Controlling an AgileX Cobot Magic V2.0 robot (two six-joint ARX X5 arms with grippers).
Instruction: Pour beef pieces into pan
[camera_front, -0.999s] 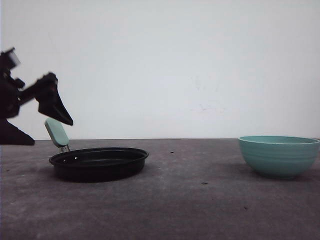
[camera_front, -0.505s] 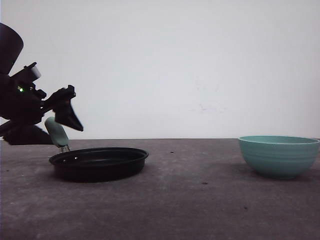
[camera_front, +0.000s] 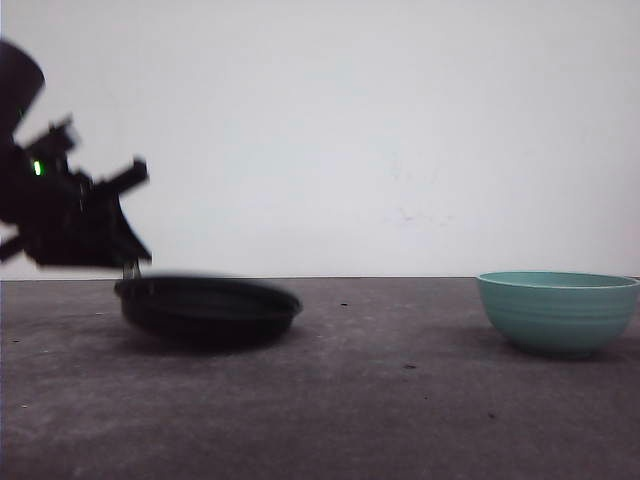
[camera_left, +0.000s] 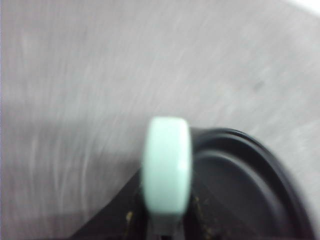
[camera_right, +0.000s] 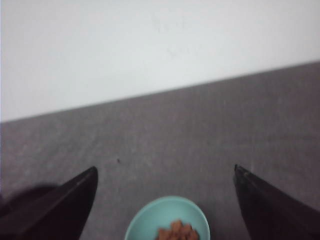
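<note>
At the front view's left edge, the left gripper (camera_front: 125, 255) is closed on the pan's (camera_front: 210, 310) mint-green handle (camera_left: 166, 172). That rigid pan should handle best by this stub. The loose, spill-prone beef pieces (camera_right: 176, 232) lie low in the right wrist view inside the teal bowl (camera_front: 557, 311), below the wide-open, empty right gripper (camera_right: 165, 200); that stiff bowl wants a rim grasp.

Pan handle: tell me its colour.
Mint green on the pan handle, clearest in the left wrist view; the pan itself is black.

Teal ribbed bowl (camera_front: 557, 311) upright on my grey table (camera_front: 400, 410), 3 o'clock side; white wall (camera_front: 350, 130) behind.
</note>
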